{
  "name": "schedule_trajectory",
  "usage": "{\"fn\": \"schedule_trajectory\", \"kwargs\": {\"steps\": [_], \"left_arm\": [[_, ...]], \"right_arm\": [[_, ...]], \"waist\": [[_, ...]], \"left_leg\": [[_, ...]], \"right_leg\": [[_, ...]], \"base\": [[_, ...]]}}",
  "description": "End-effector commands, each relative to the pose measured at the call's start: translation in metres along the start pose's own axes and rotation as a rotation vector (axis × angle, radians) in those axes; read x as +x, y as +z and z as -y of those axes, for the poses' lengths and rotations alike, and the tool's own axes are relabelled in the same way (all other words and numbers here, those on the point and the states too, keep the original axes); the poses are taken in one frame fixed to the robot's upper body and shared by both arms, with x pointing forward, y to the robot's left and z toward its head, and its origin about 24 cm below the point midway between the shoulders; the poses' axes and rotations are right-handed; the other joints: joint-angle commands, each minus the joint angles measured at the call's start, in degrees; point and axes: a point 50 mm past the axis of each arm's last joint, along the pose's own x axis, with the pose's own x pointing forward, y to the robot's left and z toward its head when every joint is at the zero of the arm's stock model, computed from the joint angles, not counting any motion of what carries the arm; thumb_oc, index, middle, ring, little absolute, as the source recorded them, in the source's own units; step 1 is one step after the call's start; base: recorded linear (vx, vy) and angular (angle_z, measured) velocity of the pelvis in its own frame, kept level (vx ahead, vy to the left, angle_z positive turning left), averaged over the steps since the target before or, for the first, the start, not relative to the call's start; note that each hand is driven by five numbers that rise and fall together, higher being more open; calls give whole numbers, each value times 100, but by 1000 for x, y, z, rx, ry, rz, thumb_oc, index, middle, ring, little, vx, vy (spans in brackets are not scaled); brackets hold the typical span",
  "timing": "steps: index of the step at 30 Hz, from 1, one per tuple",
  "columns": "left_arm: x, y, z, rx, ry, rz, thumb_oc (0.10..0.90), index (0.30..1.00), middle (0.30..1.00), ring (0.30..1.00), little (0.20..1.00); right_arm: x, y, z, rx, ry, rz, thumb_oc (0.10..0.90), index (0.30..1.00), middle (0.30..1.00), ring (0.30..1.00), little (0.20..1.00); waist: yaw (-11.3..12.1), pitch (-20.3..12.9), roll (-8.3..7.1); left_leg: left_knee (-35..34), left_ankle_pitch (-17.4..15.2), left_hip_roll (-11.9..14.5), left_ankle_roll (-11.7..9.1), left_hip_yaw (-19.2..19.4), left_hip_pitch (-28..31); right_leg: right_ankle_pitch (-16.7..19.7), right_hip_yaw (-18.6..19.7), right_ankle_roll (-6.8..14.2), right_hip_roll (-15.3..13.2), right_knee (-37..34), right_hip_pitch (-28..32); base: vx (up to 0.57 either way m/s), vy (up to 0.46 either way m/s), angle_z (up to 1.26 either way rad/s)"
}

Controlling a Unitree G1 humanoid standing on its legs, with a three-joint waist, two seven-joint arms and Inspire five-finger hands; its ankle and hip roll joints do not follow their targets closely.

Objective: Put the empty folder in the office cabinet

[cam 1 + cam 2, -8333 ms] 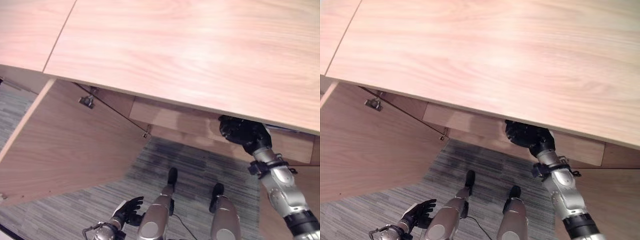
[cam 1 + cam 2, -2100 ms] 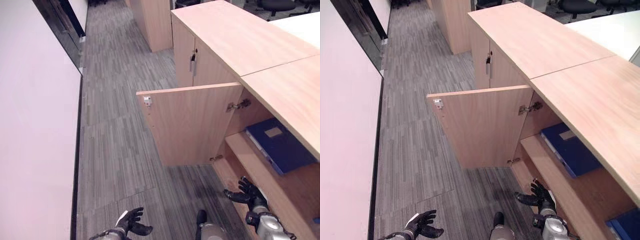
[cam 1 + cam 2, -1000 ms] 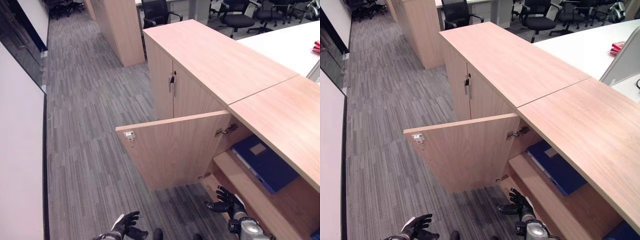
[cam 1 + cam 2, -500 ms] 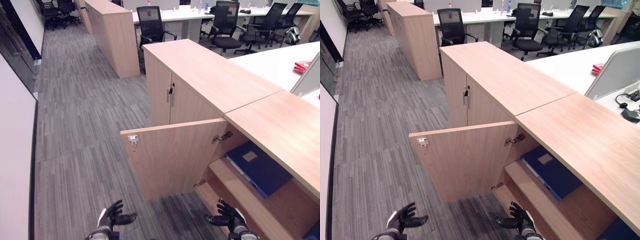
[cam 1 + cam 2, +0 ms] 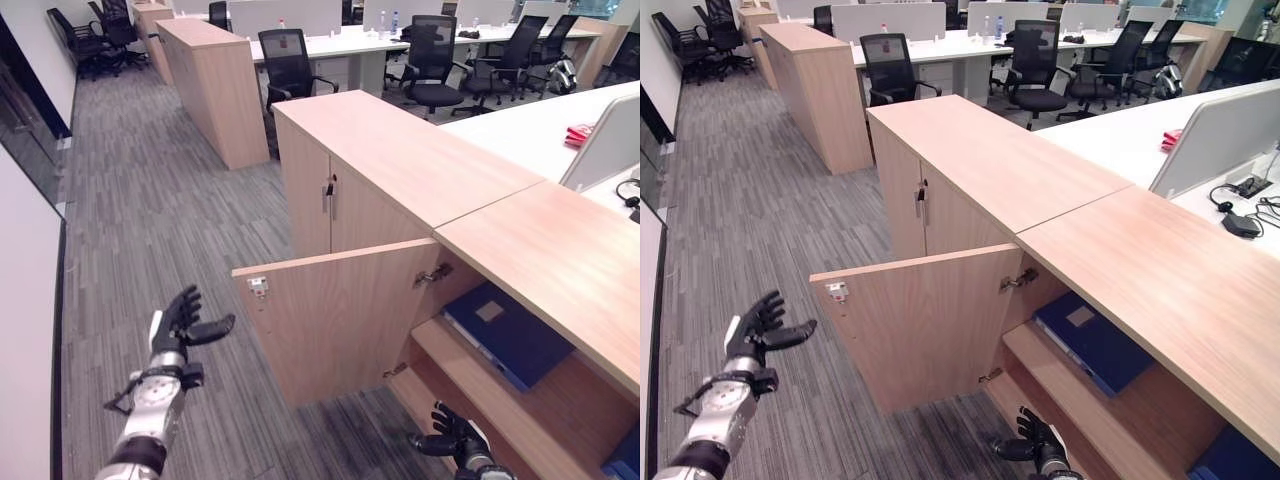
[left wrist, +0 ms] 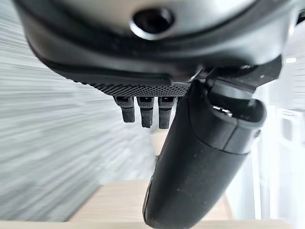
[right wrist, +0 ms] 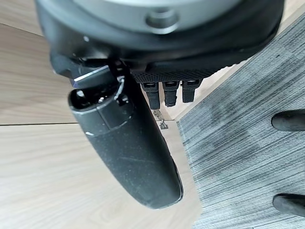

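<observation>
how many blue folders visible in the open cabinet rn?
2. One flat blue folder with a pale label lies on the upper shelf behind the open wooden door. A second blue folder corner shows lower down, at the frame's edge. More may be hidden under the cabinet top.

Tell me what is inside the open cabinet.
A blue folder lies flat on the upper shelf of the open cabinet. Another blue item shows lower down; the cabinet top hides the rest.
</observation>
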Motion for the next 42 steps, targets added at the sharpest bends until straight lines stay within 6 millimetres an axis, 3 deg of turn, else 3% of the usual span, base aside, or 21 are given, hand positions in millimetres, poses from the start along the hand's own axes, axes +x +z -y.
{"fn": "schedule_trajectory", "kwargs": {"steps": [1, 6, 8, 10, 11, 14, 23, 32, 35, 36, 38, 39, 40, 42], "left_arm": [[22, 53, 6, 77, -50, 202, 800, 900, 900, 900, 900], [18, 56, 34, 105, -173, 232, 800, 900, 900, 900, 900], [12, 55, 55, 72, -248, 248, 800, 900, 900, 900, 900], [10, 55, 59, 61, -263, 250, 800, 900, 900, 900, 900], [4, 50, 72, 13, -312, 245, 800, 900, 900, 900, 900], [-5, 45, 83, -1, -371, 242, 800, 900, 900, 900, 900], [-26, 30, 100, -55, -473, 210, 800, 900, 900, 900, 900], [-42, 18, 98, -77, -541, 186, 800, 900, 900, 900, 900], [-51, 8, 93, -88, -558, 150, 800, 900, 900, 900, 900], [-57, -2, 91, -85, -568, 114, 800, 900, 900, 900, 900], [-62, -8, 90, -67, -588, 89, 800, 900, 900, 900, 900], [-67, -12, 89, -32, -620, 70, 800, 900, 900, 900, 900], [-71, -19, 85, -2, -632, 41, 800, 900, 900, 900, 900], [-77, -26, 79, 14, -630, 14, 800, 900, 900, 900, 900]], "right_arm": [[8, 32, 0, -83, 36, 133, 800, 900, 900, 900, 900], [10, 27, 4, -67, 12, 99, 800, 900, 900, 900, 900], [10, 23, 7, -48, -10, 75, 800, 900, 900, 900, 900], [11, 22, 8, -43, -17, 70, 800, 900, 900, 900, 900], [11, 21, 9, -28, -27, 63, 800, 900, 900, 900, 900], [10, 18, 11, -12, -40, 50, 800, 900, 900, 900, 900], [11, 16, 17, 39, -81, 29, 800, 900, 900, 900, 900], [12, 15, 20, 78, -96, 20, 800, 900, 900, 900, 900], [15, 24, 19, 103, -102, 50, 800, 900, 900, 900, 900], [19, 37, 16, 99, -94, 86, 800, 900, 900, 900, 900], [21, 47, 13, 128, -86, 122, 800, 900, 900, 900, 900], [23, 55, 11, 140, -82, 152, 800, 900, 900, 900, 900], [24, 62, 8, 130, -67, 178, 800, 900, 900, 900, 900], [24, 67, 6, 119, -56, 192, 800, 900, 900, 900, 900]], "waist": [[-23, -154, -8], [-54, -133, -5], [-78, -120, -14], [-77, -116, -17], [-90, -97, -27], [-97, -87, -45], [-90, -4, -73], [-56, 3, -95], [-46, 165, -91], [-22, 312, -64], [-33, 424, 11], [85, 510, 101], [244, 504, 173], [379, 402, 176]], "left_leg": [[38, -612, 526, -521, 240, 272], [50, -626, 527, -508, 272, 278], [54, -645, 514, -499, 292, 288], [59, -652, 511, -492, 290, 289], [72, -666, 502, -476, 283, 282], [85, -701, 479, -450, 284, 288], [161, -833, 378, -333, 280, 325], [216, -936, 294, -273, 395, 362], [233, -925, 281, -275, 618, 248], [297, -865, 370, -338, 828, 69], [408, -785, 469, -345, 926, -130], [578, -731, 506, -281, 1070, -377], [689, -628, 579, -238, 1362, -583], [749, -567, 629, -202, 1609, -718]], "right_leg": [[-156, -110, 781, -708, 400, -365], [-149, -80, 787, -703, 446, -412], [-147, -79, 794, -715, 465, -417], [-150, -75, 795, -720, 473, -418], [-152, -66, 802, -731, 510, -442], [-163, -41, 818, -768, 592, -467], [-163, 17, 926, -887, 968, -615], [-21, 23, 1002, -1009, 912, -602], [358, 60, 1013, -1060, 788, -874], [808, 70, 1013, -1105, 700, -1169], [893, 152, 1013, -1130, 776, -1388], [505, -185, 1013, -1289, 1062, -1284], [209, -778, 938, -1534, 1526, -1061], [125, -1094, 880, -1718, 1764, -808]], "base": [[-5, 0, -4], [5, 6, -2], [17, 17, -5], [0, 0, 0], [0, 0, 0], [11, 21, -1], [6, 44, -1], [17, 50, -6], [-149, -19, -25], [-242, -92, -96], [-297, -27, -108], [-516, 85, -52], [-527, 78, -14], [-306, -30, -33]]}}
